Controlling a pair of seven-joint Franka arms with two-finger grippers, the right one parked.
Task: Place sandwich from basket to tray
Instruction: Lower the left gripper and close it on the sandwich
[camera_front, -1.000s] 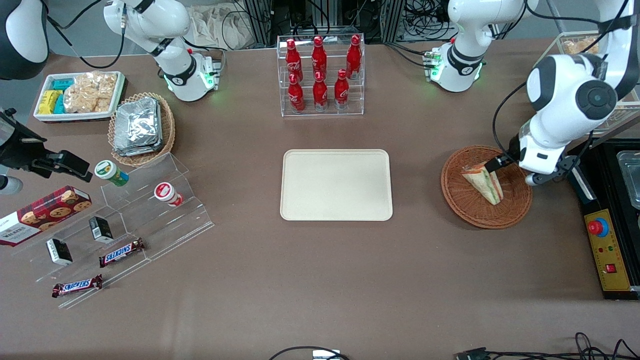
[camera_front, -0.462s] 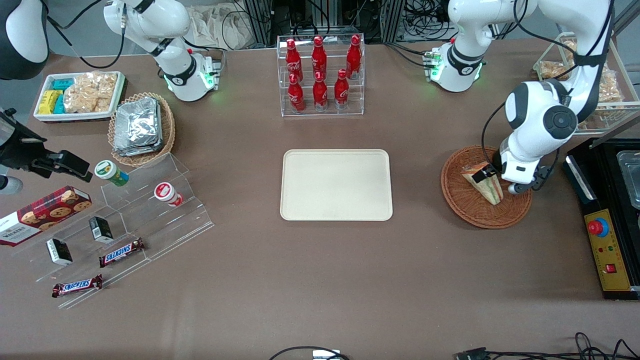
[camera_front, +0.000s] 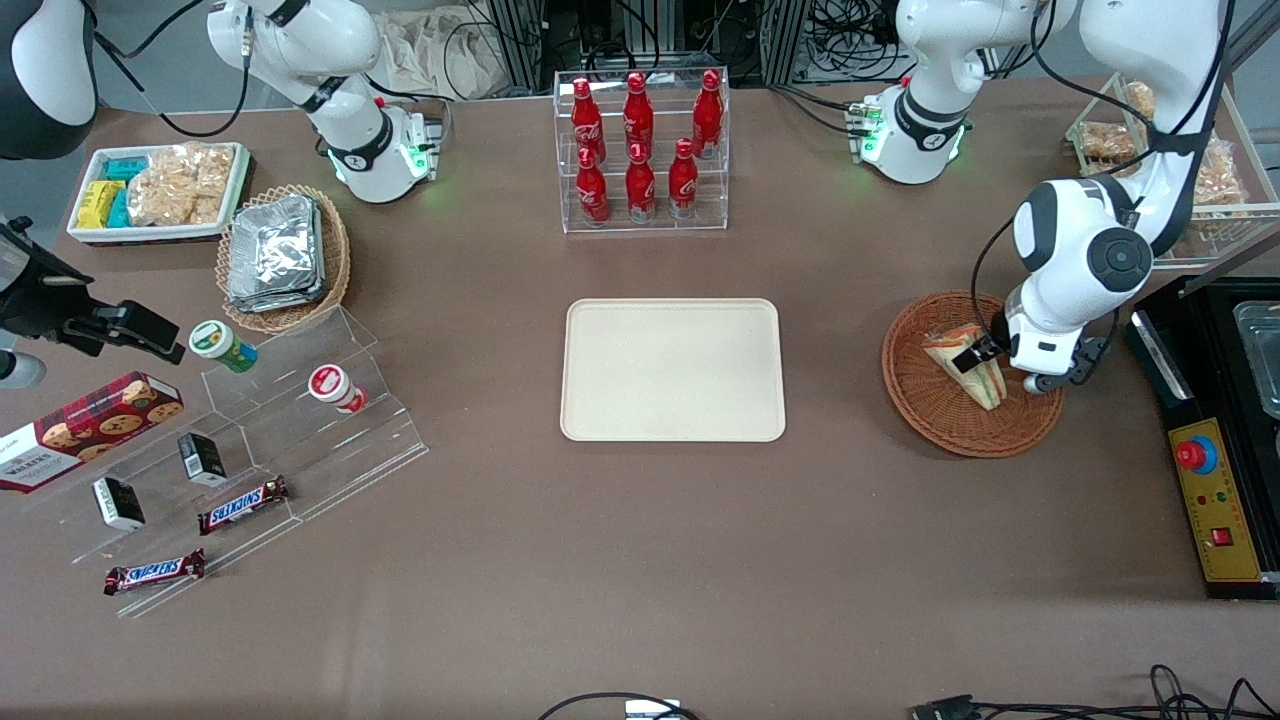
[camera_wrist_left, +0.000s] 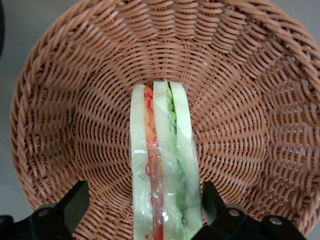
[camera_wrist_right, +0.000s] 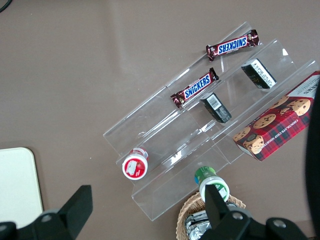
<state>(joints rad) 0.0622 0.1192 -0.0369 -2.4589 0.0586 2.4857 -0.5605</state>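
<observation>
The sandwich (camera_front: 962, 362) is a wedge of pale bread with orange and green layers, clear-wrapped. It lies in the reddish-brown wicker basket (camera_front: 925, 418) toward the working arm's end of the table. My left gripper (camera_front: 975, 352) is down inside the basket, open, with one finger on each side of the sandwich (camera_wrist_left: 161, 165). One dark finger (camera_wrist_left: 76, 204) stands clear of the bread. The other finger (camera_wrist_left: 210, 199) is close against the wrap. The basket's weave (camera_wrist_left: 90, 90) fills the wrist view. The cream tray (camera_front: 672, 370) lies bare mid-table, toward the parked arm from the basket.
A black control box with a red button (camera_front: 1198, 456) sits close beside the basket at the table's end. A clear rack of red bottles (camera_front: 640, 150) stands farther from the camera than the tray. A clear shelf of snack packets (camera_front: 1200, 170) is beyond the tray from the basket.
The gripper has come down from the sandwich's upper end to straddle it. The sandwich has not moved.
</observation>
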